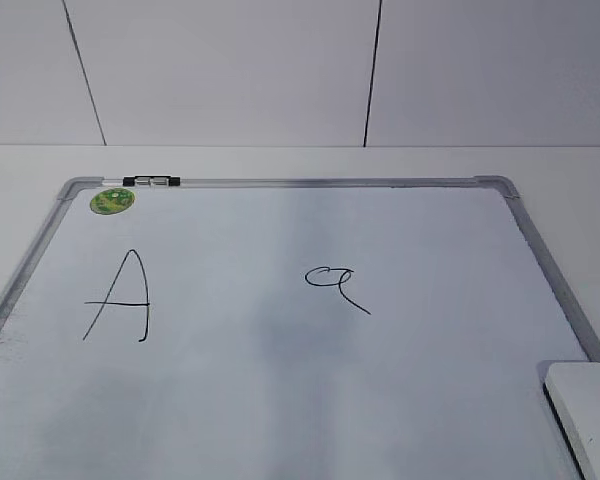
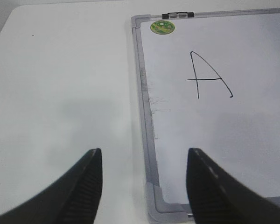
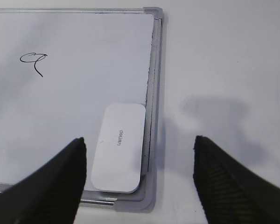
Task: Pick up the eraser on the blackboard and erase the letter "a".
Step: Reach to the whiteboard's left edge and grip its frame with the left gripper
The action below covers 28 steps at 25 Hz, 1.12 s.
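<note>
The blackboard (image 1: 280, 350) is a white board with a silver frame lying flat on the table. The small black letter "a" (image 1: 336, 285) is drawn right of its middle and also shows in the right wrist view (image 3: 33, 60). The white eraser (image 3: 119, 147) lies flat in the board's near right corner, against the frame; its end shows in the exterior view (image 1: 588, 412). My right gripper (image 3: 140, 163) is open and empty, hovering above the eraser and that corner. My left gripper (image 2: 144, 175) is open and empty above the board's near left corner.
A larger capital "A" (image 1: 120, 297) is drawn on the board's left half, also in the left wrist view (image 2: 207, 77). A round green sticker (image 1: 112, 201) and a black clip (image 1: 151, 181) sit at the far left corner. White tabletop (image 2: 60, 93) surrounds the board.
</note>
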{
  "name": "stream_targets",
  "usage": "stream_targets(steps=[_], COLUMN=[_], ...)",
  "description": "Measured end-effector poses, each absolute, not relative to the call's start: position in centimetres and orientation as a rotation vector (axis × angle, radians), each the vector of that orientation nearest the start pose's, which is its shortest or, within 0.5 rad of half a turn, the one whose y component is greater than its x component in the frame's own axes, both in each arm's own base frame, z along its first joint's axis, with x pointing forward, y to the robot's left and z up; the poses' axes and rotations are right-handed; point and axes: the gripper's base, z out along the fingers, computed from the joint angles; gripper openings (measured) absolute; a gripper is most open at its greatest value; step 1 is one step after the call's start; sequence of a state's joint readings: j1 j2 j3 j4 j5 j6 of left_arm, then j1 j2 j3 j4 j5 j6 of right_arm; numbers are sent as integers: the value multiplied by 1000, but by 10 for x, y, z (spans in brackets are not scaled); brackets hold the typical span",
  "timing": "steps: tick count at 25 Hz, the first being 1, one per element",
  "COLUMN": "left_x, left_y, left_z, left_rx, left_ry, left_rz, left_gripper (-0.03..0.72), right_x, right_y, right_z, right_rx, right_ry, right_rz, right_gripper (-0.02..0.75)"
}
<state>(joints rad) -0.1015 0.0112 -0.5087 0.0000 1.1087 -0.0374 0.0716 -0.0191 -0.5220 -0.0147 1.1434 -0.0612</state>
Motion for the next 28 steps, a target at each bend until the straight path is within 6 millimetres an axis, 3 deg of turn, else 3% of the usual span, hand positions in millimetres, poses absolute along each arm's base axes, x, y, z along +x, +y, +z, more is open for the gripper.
stream_targets(steps=[9,15,22,28], left_x=[-6,-4,20,54], left_y=[1,0,-2,-6], left_z=[276,276,281,288], left_rx=[67,68,74,79], left_ry=[2095,2129,2296,2462], left_rz=[-84,-82,-72,-60], left_gripper=[426,412,377,375], right_x=[5,24,51,73], right_y=[4,7,9,11], right_z=[277,296,315,316], right_rx=[-144,-119,-90,-89], right_ry=[2240,2368,2498,2588], right_rz=[61,101,115,116], right_gripper=[552,552,552,552])
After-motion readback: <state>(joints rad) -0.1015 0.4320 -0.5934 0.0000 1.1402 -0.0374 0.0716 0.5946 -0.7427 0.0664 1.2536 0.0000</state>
